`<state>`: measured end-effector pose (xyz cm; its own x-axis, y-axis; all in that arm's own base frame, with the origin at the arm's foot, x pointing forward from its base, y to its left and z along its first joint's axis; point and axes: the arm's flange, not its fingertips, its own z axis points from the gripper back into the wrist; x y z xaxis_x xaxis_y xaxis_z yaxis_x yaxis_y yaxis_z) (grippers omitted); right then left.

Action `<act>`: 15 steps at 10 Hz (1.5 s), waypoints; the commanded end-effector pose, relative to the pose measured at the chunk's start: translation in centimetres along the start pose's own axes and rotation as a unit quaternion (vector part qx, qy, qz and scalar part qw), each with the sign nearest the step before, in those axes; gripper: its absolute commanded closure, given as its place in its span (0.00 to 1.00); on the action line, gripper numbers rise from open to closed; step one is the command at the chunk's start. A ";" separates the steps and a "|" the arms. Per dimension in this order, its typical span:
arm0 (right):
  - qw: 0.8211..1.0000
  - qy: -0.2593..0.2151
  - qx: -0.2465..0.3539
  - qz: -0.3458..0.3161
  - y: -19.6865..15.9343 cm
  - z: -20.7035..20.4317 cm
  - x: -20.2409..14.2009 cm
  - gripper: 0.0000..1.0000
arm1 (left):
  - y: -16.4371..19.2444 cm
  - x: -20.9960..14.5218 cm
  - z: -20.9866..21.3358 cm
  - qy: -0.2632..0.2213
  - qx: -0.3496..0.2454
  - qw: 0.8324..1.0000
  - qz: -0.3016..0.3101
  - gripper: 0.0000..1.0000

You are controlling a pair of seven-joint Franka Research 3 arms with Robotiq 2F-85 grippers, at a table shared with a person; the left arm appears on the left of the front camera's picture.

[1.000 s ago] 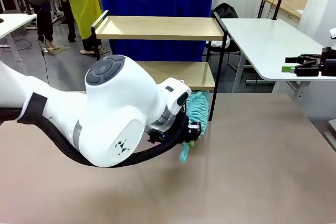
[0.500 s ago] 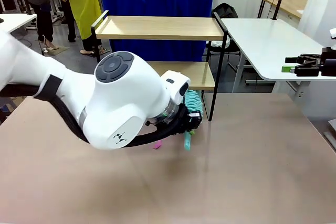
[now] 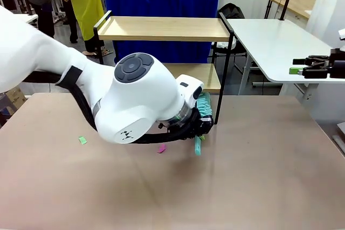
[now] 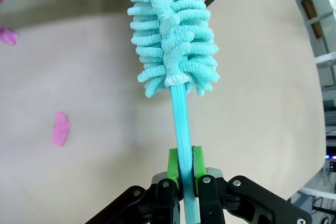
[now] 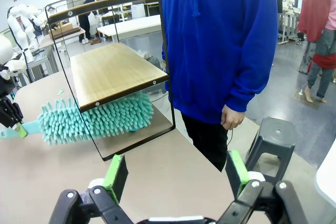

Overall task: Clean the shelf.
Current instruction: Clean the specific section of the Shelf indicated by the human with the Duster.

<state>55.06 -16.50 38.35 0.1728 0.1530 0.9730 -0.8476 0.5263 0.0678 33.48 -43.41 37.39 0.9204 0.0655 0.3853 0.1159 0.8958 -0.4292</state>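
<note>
The shelf stands at the table's far edge, two light wood boards in a black frame, and it appears again as the shelf. My left gripper is shut on the handle of a teal fluffy duster. The duster head lies low by the shelf's right front leg, just under the lower board's front edge. In the left wrist view my left gripper clamps the duster handle between green pads, with the duster head pointing away. My right gripper stands open and holds nothing, seen at the right as my right gripper.
Paper scraps lie on the brown table: a green scrap, a pink scrap, and pink scraps. A person in a blue hoodie stands behind the shelf. A white table and a black stool are to the right.
My left arm has swung right and away from the camera, carrying the duster along toward the shelf's right front leg. A green scrap has come into view.
</note>
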 end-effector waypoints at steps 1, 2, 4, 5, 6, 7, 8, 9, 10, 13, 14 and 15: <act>1.000 -0.001 0.000 0.002 0.1 -0.1 0.3 0.00 | -4.1 -1.7 -7.9 -0.002 0.007 1.000 0.009 0.87; 1.000 -0.001 0.000 0.002 0.1 -0.1 0.3 0.00 | -4.2 -1.8 -8.5 0.006 0.016 1.000 0.007 0.87; 1.000 -0.001 0.000 0.002 0.1 -0.1 0.3 0.00 | -3.7 -1.9 -9.1 0.005 0.038 0.999 0.019 0.87; 1.000 -0.001 0.000 0.002 0.1 -0.1 0.3 0.00 | -3.5 -1.8 -9.4 0.025 0.049 0.998 0.029 0.87; 1.000 -0.001 0.000 0.002 0.1 -0.1 0.3 0.00 | -2.1 -0.9 -5.2 0.022 0.033 0.999 -0.006 0.87; 1.000 -0.001 0.000 0.002 0.1 -0.1 0.3 0.00 | -2.1 -0.9 -5.2 0.022 0.033 0.999 -0.006 0.87; 1.000 -0.001 0.000 0.002 0.1 -0.1 0.3 0.00 | -2.1 -0.9 -5.2 0.022 0.033 0.999 -0.006 0.87; 1.000 -0.001 0.000 0.002 0.1 -0.1 0.3 0.00 | -2.5 -1.1 -6.9 0.030 0.043 0.999 -0.001 0.87; 1.000 -0.001 0.000 0.002 0.1 -0.1 0.3 0.00 | -1.3 -0.2 -6.1 0.035 0.042 0.999 0.003 0.87; 1.000 -0.001 0.000 0.002 0.1 -0.1 0.3 0.00 | 3.2 2.0 -3.6 0.050 0.062 0.997 0.026 0.87; 1.000 -0.001 0.000 0.002 0.1 -0.1 0.3 0.00 | 4.8 2.6 -2.9 0.054 0.079 0.995 0.033 0.87; 1.000 -0.001 0.000 0.002 0.1 -0.1 0.3 0.00 | 6.5 3.3 -2.2 0.062 0.098 0.993 0.036 0.87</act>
<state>55.06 -16.50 38.34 0.1729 0.1529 0.9730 -0.8477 0.5262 0.0679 38.52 -41.12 31.86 0.9559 0.0962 0.2776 -0.0014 0.9464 -0.3231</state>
